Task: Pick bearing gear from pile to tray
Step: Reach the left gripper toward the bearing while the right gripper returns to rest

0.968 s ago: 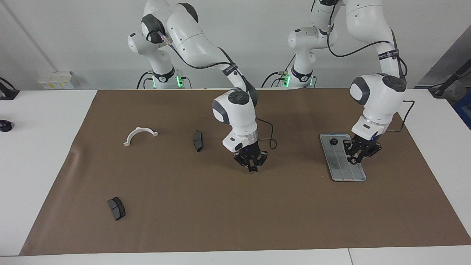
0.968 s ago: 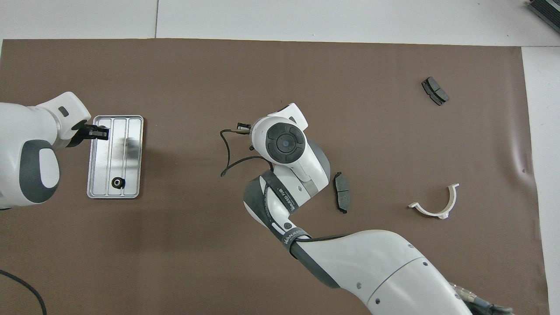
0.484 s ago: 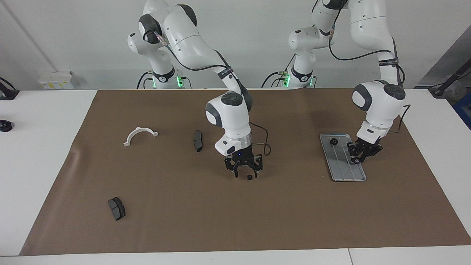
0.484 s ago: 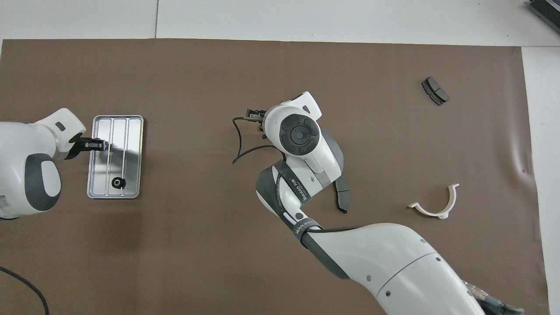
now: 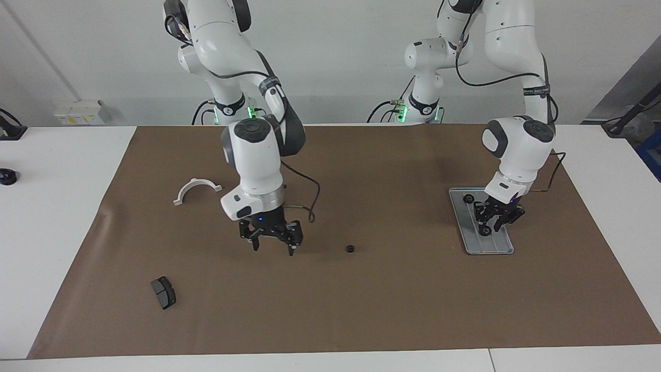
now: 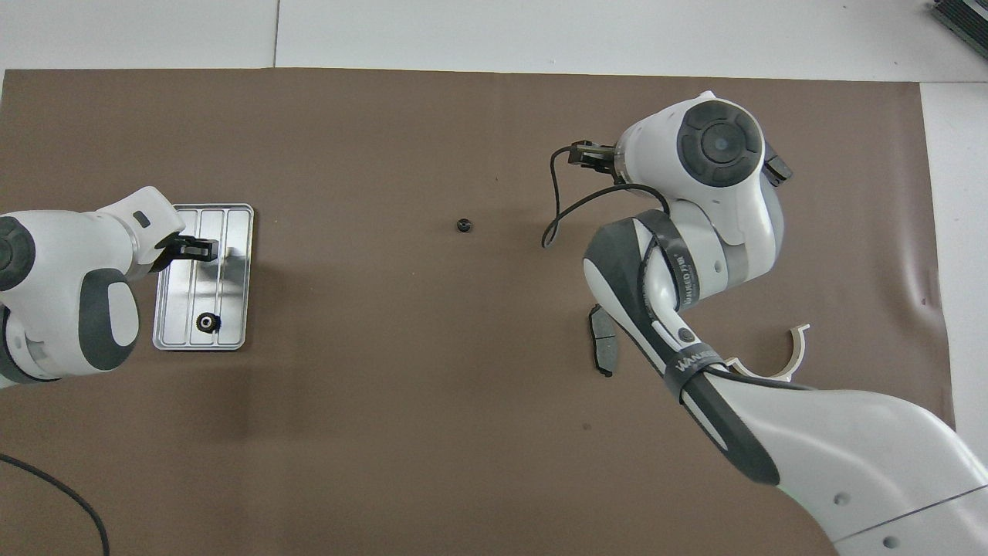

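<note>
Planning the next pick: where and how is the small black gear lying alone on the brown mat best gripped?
Grip the gear across its round rim, coming straight down from above: it lies flat on the mat with open space all round, so any approach angle probably suits.

From above I see one small black gear (image 6: 464,225) lying alone on the brown mat (image 6: 386,432), between the two arms. The tray (image 6: 235,278) holds another black gear (image 6: 207,323) at its end nearer to the robots. The left gripper (image 6: 202,249) is over the tray's middle.
</note>
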Available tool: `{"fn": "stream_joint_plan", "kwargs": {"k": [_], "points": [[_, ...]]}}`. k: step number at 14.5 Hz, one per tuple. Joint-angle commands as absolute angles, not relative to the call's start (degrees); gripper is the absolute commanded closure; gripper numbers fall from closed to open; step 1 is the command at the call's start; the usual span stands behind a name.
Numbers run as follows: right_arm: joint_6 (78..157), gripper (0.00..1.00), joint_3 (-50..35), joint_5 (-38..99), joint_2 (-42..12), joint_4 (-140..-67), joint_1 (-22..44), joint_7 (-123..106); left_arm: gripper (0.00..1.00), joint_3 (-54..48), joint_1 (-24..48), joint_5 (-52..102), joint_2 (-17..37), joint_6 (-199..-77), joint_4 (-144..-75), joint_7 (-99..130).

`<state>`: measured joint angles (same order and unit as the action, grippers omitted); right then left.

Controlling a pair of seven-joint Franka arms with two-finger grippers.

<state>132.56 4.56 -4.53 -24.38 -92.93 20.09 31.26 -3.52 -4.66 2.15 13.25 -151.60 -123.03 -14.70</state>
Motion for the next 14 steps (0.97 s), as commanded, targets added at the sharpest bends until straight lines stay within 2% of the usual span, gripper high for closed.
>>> {"fn": "stream_joint_plan", "kwargs": {"k": [1, 4, 9, 14], "points": [[133.8, 0.0, 3.4, -4.9, -18.4, -104.5, 15.1, 25.4, 0.0, -2.9, -4.0, 2.4, 13.6, -152.5, -121.2, -15.1], [131.9, 0.0, 3.4, -4.8, -14.1, -109.4, 10.0, 18.8, 0.0, -2.9, -0.7, 2.3, 14.7, -150.0, -116.3, -14.8], [122.9, 0.0, 3.5, 0.7, -9.2, -109.5, 3.8, 7.4, 0.0, -2.7, 9.1, 2.1, 17.7, -137.4, -102.5, -13.8], [113.0, 0.0, 3.6, 1.1, -2.5, -106.3, 0.8, 3.1, 0.0, -2.7, 18.3, 1.9, 20.8, -138.3, -99.9, -3.5]]}}
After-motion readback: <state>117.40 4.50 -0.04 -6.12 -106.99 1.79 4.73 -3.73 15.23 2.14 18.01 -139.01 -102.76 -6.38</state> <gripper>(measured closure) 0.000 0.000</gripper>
